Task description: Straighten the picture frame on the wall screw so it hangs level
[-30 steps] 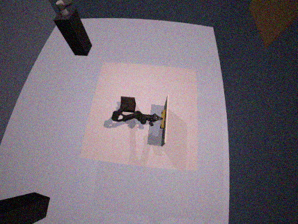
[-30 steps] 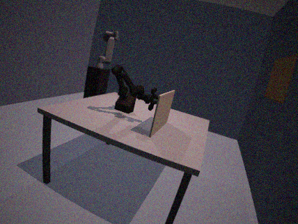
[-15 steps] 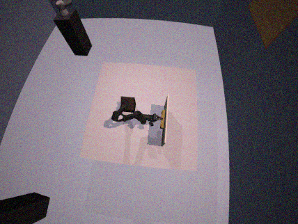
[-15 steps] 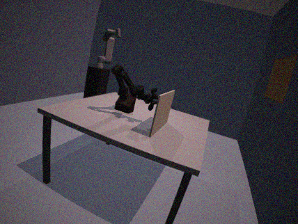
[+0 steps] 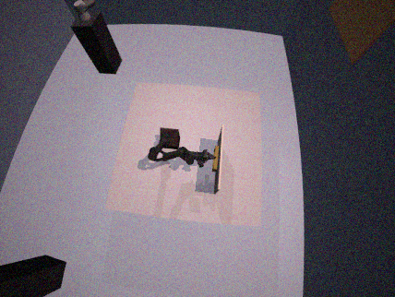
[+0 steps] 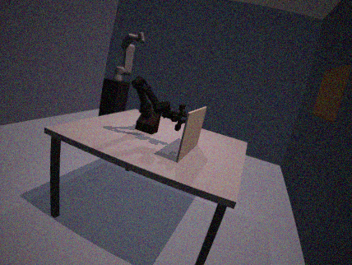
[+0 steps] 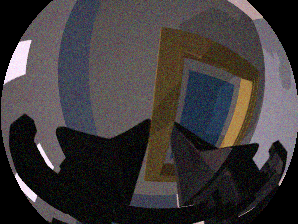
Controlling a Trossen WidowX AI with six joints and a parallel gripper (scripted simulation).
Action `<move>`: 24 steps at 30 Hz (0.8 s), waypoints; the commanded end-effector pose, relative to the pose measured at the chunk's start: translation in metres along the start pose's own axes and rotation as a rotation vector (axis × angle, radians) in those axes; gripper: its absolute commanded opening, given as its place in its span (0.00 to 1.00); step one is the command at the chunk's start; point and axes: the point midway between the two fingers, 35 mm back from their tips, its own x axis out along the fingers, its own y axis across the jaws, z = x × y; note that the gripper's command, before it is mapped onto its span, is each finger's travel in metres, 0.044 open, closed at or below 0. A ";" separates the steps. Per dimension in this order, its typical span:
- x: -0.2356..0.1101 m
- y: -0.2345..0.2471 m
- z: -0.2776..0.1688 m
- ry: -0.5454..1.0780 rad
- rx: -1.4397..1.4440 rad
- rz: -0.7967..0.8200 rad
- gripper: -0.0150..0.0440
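Note:
A small upright wall panel (image 5: pixel 205 177) (image 6: pixel 191 133) (image 7: pixel 113 63) stands on the table (image 5: pixel 185 106) (image 6: pixel 214 165). The picture frame (image 5: pixel 216 159) (image 7: pixel 166 83) hangs on the panel face toward the arm. It has a yellow border around a blue picture (image 7: pixel 206 106), and in the wrist view it looks tilted. My gripper (image 5: pixel 209 158) (image 6: pixel 181 119) (image 7: pixel 160 124) reaches level to the frame and is shut on its yellow edge. The screw and the notched strip are hidden behind the frame. In the exterior view only the panel's back shows.
The arm's dark base (image 5: pixel 169 136) (image 6: pixel 147 123) sits left of the panel. A dark pedestal (image 5: pixel 97 41) (image 6: pixel 115 96) with a pale second arm stands beyond the table. A dark box (image 5: pixel 28 274) lies at the front left. An orange panel (image 5: pixel 360 23) (image 6: pixel 331 92) hangs on the room wall.

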 end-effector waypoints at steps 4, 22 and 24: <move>0.000 0.000 0.000 -0.001 -0.043 0.001 0.25; 0.000 0.000 0.000 0.000 -0.078 0.000 0.57; 0.000 0.000 0.000 0.000 -0.078 0.000 0.65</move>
